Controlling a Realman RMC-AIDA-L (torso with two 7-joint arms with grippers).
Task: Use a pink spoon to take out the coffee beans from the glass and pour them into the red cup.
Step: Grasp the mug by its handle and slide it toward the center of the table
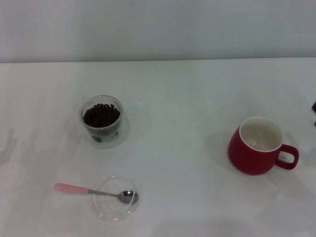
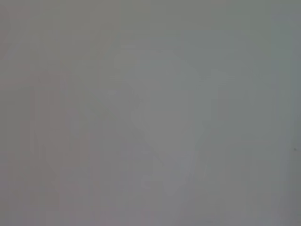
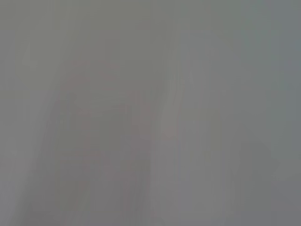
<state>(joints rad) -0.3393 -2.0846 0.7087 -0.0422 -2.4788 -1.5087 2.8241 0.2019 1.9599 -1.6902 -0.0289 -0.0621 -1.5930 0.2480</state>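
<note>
Both wrist views gave us only a featureless grey blur, so we could not tell either tool's state. On the white counter (image 1: 187,98) we saw the glass (image 1: 102,121) holding the coffee beans (image 1: 101,114), the pink spoon (image 1: 94,192) resting with its bowl in a shallow clear dish (image 1: 116,199), and the red cup (image 1: 259,146) well apart. 1 dark sliver (image 1: 314,106) was cut off at the right edge.

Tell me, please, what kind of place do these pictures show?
Probably a staged test bench, not a real kitchen: a bare white table before a plain wall, with only a glass of coffee beans, a pink spoon on a clear dish, and a red cup.
</note>
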